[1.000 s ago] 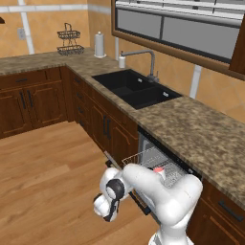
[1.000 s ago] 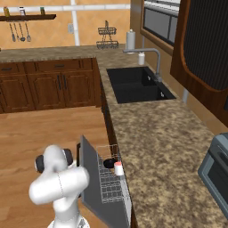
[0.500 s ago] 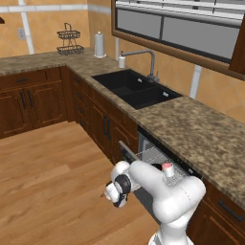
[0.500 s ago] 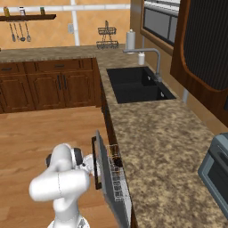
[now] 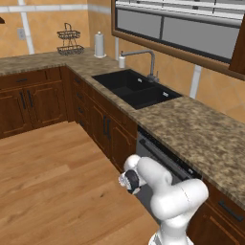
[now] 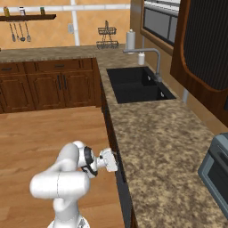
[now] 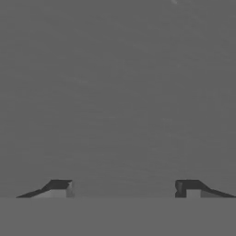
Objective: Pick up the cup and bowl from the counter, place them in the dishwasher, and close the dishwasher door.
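The dishwasher door [image 5: 154,152] stands upright and shut under the counter [image 5: 191,124], its black bar handle running along the top. From the right base view the door [image 6: 122,187] appears edge-on below the counter [image 6: 151,133]. My gripper [image 6: 116,161] presses flat against the door's grey front. In the hand view that grey panel [image 7: 118,92] lies close ahead, and my gripper [image 7: 124,189] is open, its fingertips [image 7: 60,186] far apart with nothing between them. The cup and the bowl are out of view.
A black sink [image 5: 136,88] with a tall faucet [image 5: 143,60] sits farther along the counter. A paper-towel roll [image 5: 99,44] and a wire basket [image 5: 69,43] stand in the corner. A grey microwave [image 6: 216,169] is at the right. Wooden floor [image 5: 57,182] lies open to the left.
The dishwasher door has swung up from partly open to shut, and the white rack has gone from view. My hand followed the door in toward the cabinets.
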